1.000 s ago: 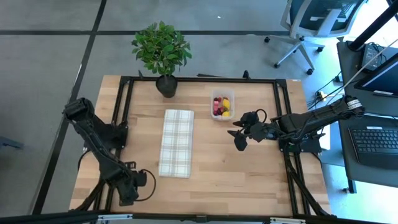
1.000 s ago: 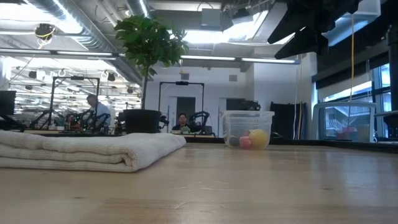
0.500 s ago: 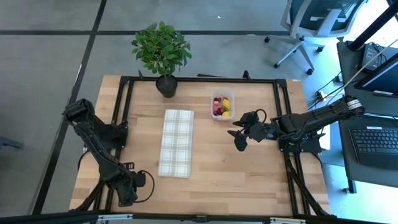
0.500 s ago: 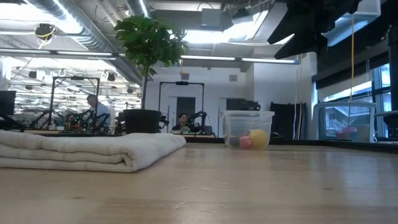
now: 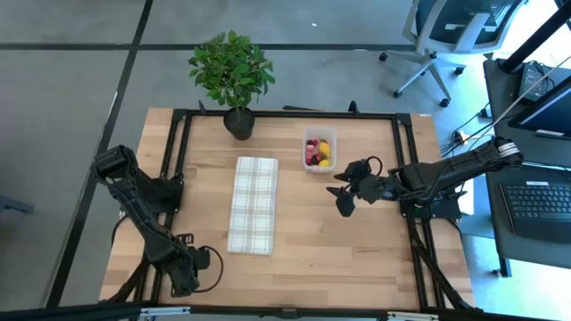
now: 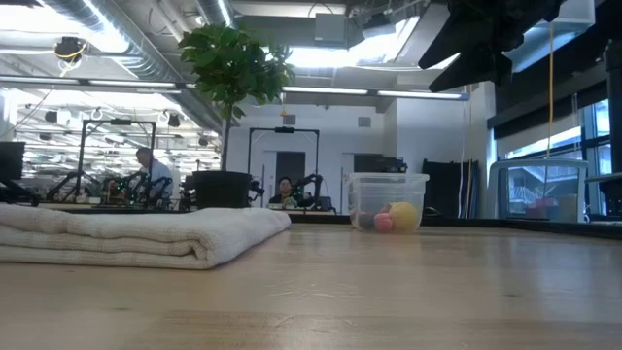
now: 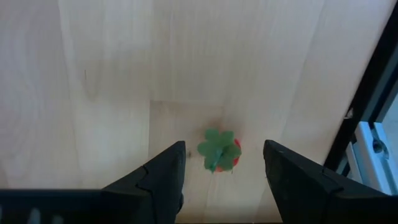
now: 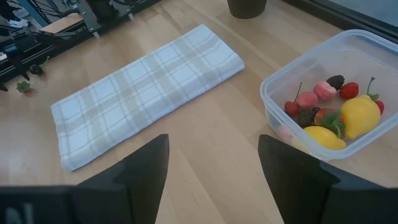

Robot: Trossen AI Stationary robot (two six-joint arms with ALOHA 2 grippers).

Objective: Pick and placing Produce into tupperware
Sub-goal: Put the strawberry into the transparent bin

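From above, we see the tupperware (image 5: 318,152) holding produce (image 5: 318,153) just beyond the right gripper (image 5: 342,200). Its wrist shows fingers apart, checked cloth (image 8: 146,91) ahead. The left gripper (image 7: 224,165) has fingers apart astride a strawberry (image 7: 220,150).

Bright, even overhead light with soft shadows; ceiling lamps (image 6: 321,53) glare in the low view, its foreground blurred.
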